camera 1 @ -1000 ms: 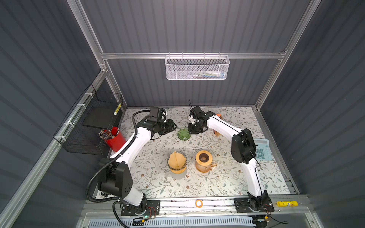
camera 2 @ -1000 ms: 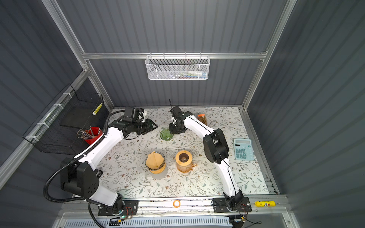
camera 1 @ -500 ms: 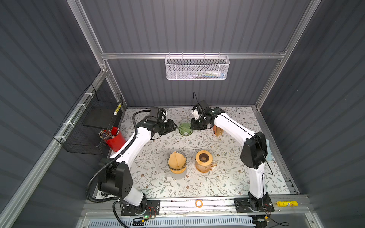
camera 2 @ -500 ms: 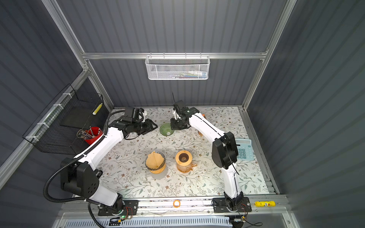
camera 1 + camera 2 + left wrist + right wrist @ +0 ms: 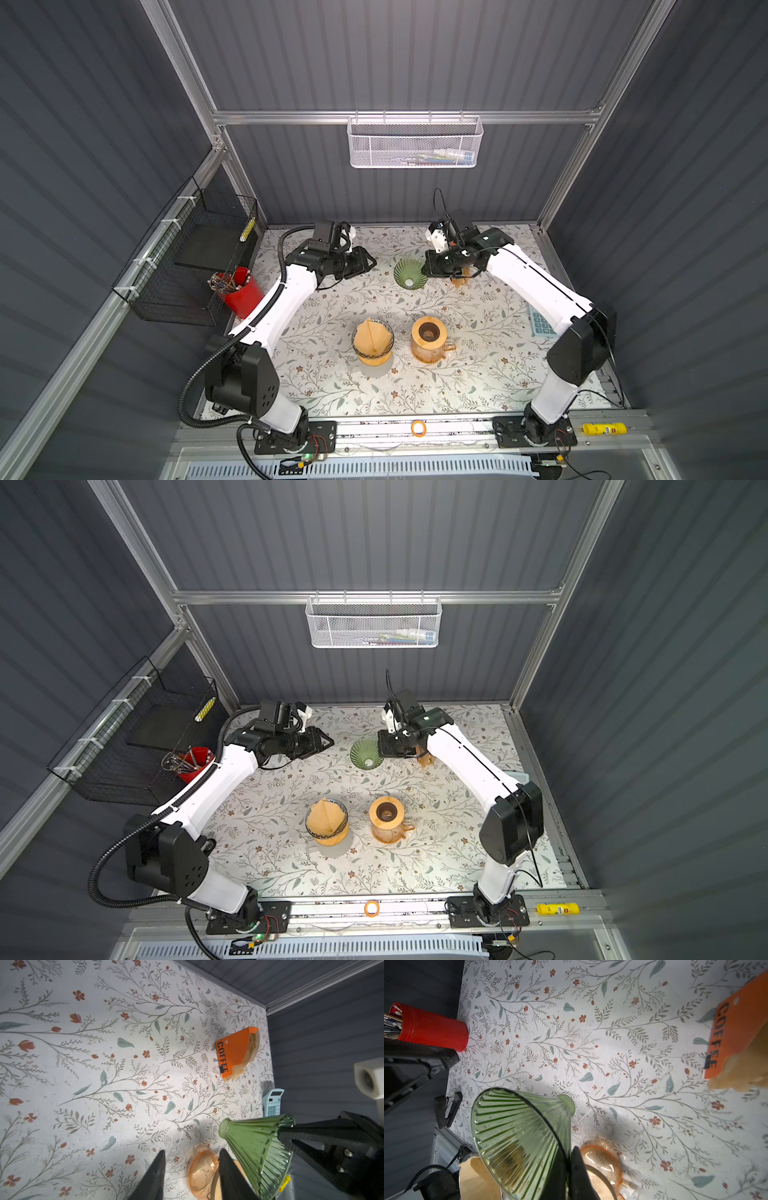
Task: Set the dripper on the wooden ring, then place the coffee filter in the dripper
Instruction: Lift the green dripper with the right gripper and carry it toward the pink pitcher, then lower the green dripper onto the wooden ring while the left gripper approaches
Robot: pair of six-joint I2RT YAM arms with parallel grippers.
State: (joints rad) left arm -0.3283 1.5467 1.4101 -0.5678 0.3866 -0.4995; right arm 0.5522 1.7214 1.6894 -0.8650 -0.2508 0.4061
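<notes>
We saw the right gripper [image 5: 427,270] clamped shut on the rim of the green ribbed glass dripper [image 5: 409,272], at that rim's 3 o'clock side. It held the dripper tilted and, as far as we could judge, clear of the worktop [image 5: 332,299] near its 12 o'clock edge. The left gripper [image 5: 371,262] hovered at the dripper's 9 o'clock, its jaws partly apart with nothing between them. The paper coffee filters [image 5: 252,1049] sat stacked in the orange holder marked COFFEE [image 5: 234,1051], at the dripper's 3 o'clock and partly under the right arm in both top views. A brown filter [image 5: 371,336] lay in a clear glass vessel [image 5: 390,345] toward 6 o'clock. We judged the one-sided pinch on smooth glass the main danger, since the cone could swing or slip and strike the worktop. The stacked filters lay close together, so the left gripper might draw several or crumple one. Reaching them beneath the right arm risked a bump that could knock the dripper loose.
</notes>
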